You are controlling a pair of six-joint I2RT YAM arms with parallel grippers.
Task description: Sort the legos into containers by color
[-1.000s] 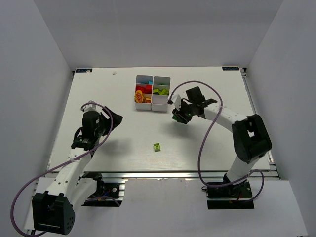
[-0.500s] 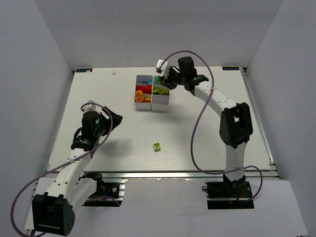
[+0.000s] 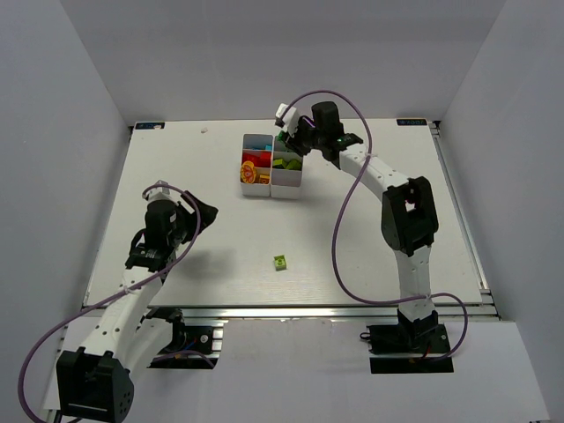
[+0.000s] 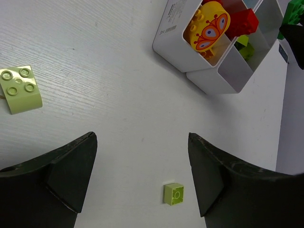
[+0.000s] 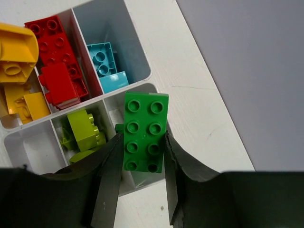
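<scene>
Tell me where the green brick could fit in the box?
The corner cell next to the lime bricks looks bare. The light blue bricks leave half their cell free. The red bricks and yellow bricks fill theirs up.

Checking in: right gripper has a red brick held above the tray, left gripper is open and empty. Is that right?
Not quite. The brick in the right gripper is dark green, not red, as the right wrist view shows. The rest holds: it is held above the tray, and the left gripper is open and empty.
</scene>
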